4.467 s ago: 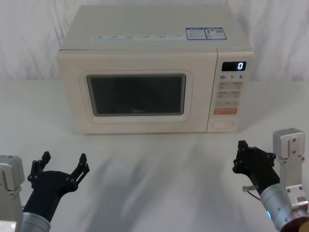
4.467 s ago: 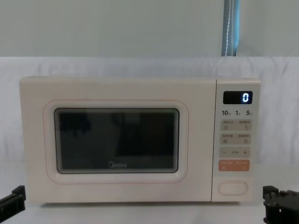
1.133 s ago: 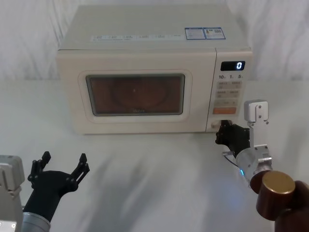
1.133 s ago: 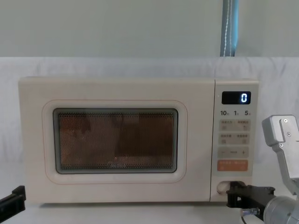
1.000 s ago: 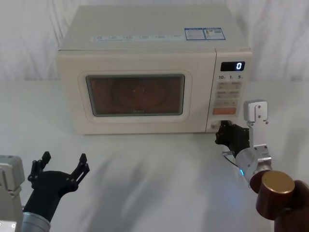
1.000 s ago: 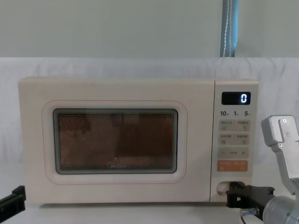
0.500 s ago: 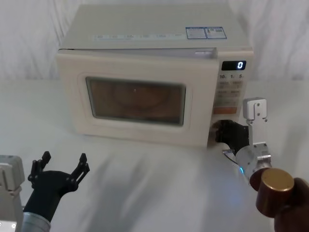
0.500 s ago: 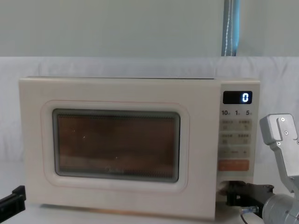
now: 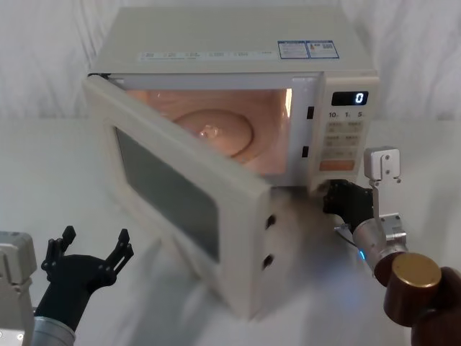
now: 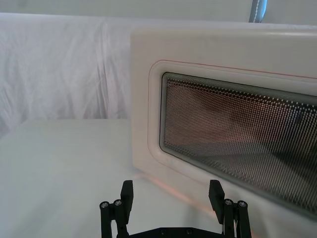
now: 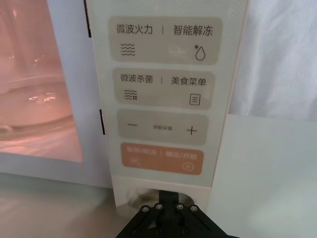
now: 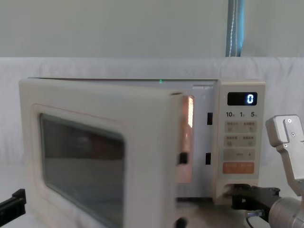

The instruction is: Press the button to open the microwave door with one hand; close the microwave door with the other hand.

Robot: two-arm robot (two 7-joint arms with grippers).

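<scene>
The microwave door (image 9: 184,205) stands swung out about halfway, hinged on its left side, and the lit cavity with a glass turntable (image 9: 216,133) is exposed. My right gripper (image 9: 331,198) is shut, its black fingertips (image 11: 167,208) against the bottom of the control panel (image 11: 163,99). There they cover most of the button (image 11: 134,196), just below the orange key (image 11: 161,158). My left gripper (image 9: 90,249) hovers open near the table's front left. In the left wrist view its fingers (image 10: 128,194) face the door's mesh window (image 10: 237,139), apart from it.
The microwave (image 9: 230,43) sits at the back of a white-draped table (image 9: 403,151). The open door (image 12: 95,156) reaches out over the middle of the table toward me. A white cloth backdrop hangs behind. The display (image 12: 242,99) reads 0.
The door was shut a second ago, ajar half a second ago, and is now swung about halfway open. The right gripper stays at the button. The left gripper has not moved.
</scene>
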